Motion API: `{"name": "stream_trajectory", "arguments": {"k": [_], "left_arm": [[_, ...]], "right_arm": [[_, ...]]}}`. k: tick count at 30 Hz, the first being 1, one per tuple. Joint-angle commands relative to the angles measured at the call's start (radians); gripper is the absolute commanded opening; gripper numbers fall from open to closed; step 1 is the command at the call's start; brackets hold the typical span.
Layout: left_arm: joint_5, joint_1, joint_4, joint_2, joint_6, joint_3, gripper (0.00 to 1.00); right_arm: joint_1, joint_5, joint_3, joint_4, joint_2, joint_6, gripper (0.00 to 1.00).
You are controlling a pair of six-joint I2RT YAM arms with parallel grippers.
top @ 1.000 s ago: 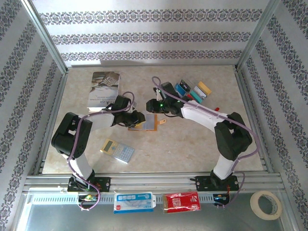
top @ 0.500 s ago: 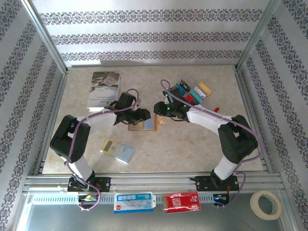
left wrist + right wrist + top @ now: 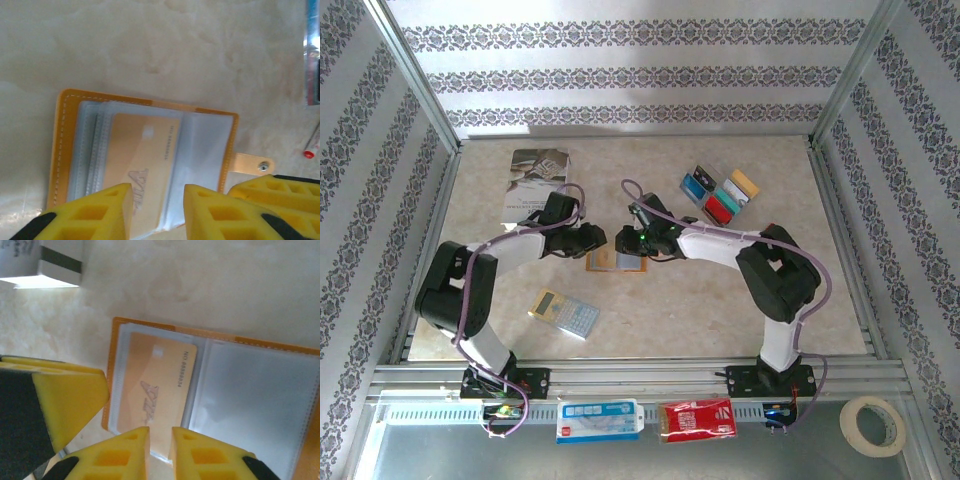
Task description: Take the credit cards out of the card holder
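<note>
Bright, even light from above; shadows on the table (image 3: 720, 300) are faint. Both wrist views look soft, the yellow fingers (image 3: 95, 212) blurred, and the clear sleeves (image 3: 250, 390) seem hazed by glare.

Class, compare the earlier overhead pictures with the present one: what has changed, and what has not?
The right tool moved left, away from the loose cards, onto the open holder. Its fingers now stand close together over the gold card's edge; a grip can't be confirmed. The left tool moved left, back from the holder's middle; the holder, book and calculator stayed roughly put.
</note>
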Motion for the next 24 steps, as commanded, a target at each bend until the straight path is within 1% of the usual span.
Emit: {"name": "stream_trajectory", "arguments": {"k": [1, 6, 14, 24], "left_arm": [[-0.022, -0.001, -0.044, 0.037, 0.029, 0.039, 0.30], [-0.051, 0.000, -0.050, 0.055, 0.031, 0.040, 0.24], [-0.078, -0.003, -0.064, 0.064, 0.028, 0.041, 0.17], [-0.107, -0.007, -0.049, 0.078, 0.017, 0.010, 0.16]], "right_arm": [[-0.006, -0.031, 0.033, 0.019, 0.035, 0.050, 0.18], [-0.003, -0.045, 0.031, 0.038, 0.076, 0.083, 0.14], [-0.001, -0.053, 0.039, 0.055, 0.110, 0.097, 0.13], [-0.015, -0.070, 0.035, 0.060, 0.130, 0.100, 0.16]]}}
